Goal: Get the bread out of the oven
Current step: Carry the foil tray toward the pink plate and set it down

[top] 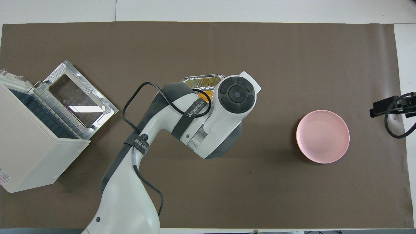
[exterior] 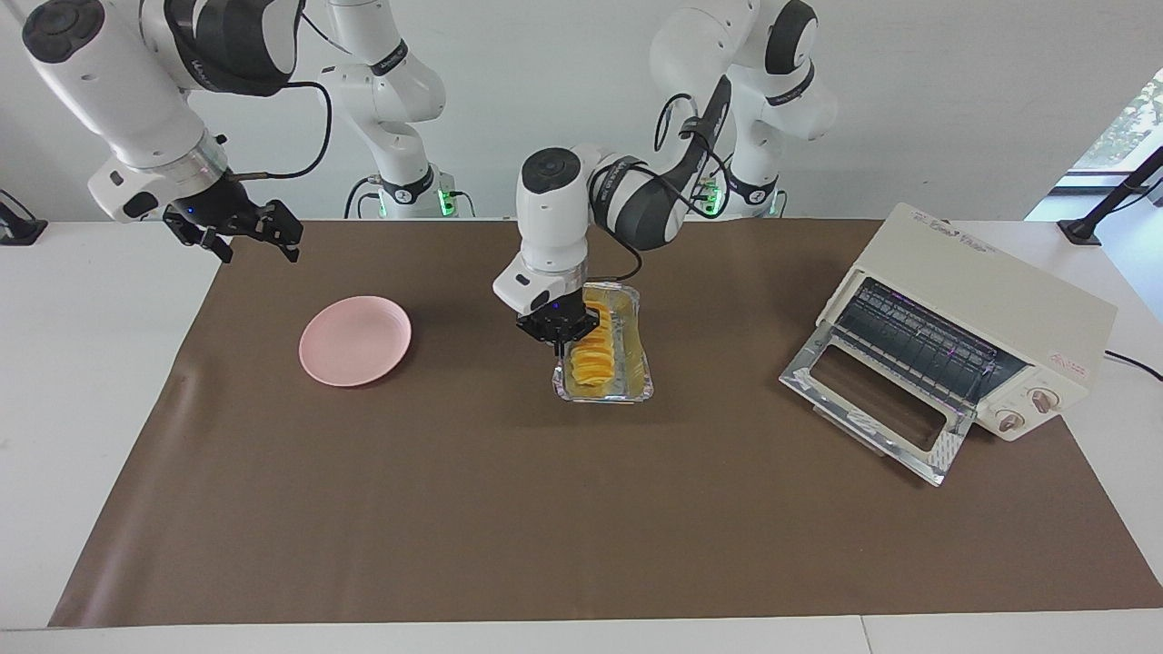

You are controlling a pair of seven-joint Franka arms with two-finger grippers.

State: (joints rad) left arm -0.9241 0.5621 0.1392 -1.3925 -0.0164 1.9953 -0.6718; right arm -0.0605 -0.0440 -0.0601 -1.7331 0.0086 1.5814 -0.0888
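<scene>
We hold the foil tray [exterior: 603, 377] rim mid-frame, left pincer [exterior: 558, 338] clamped, so bread [exterior: 592, 356] rides clear of oven [exterior: 963, 331]; right pincer [exterior: 234, 232] wide, waiting upper left.

Crinkled shiny foil tray [exterior: 636, 392]; matt brown mat [exterior: 545, 527] on the smooth white surface [exterior: 82, 363]; glossy pink plate [exterior: 355, 340]; cream oven [exterior: 990, 300], shiny metal door [exterior: 877, 413].
</scene>
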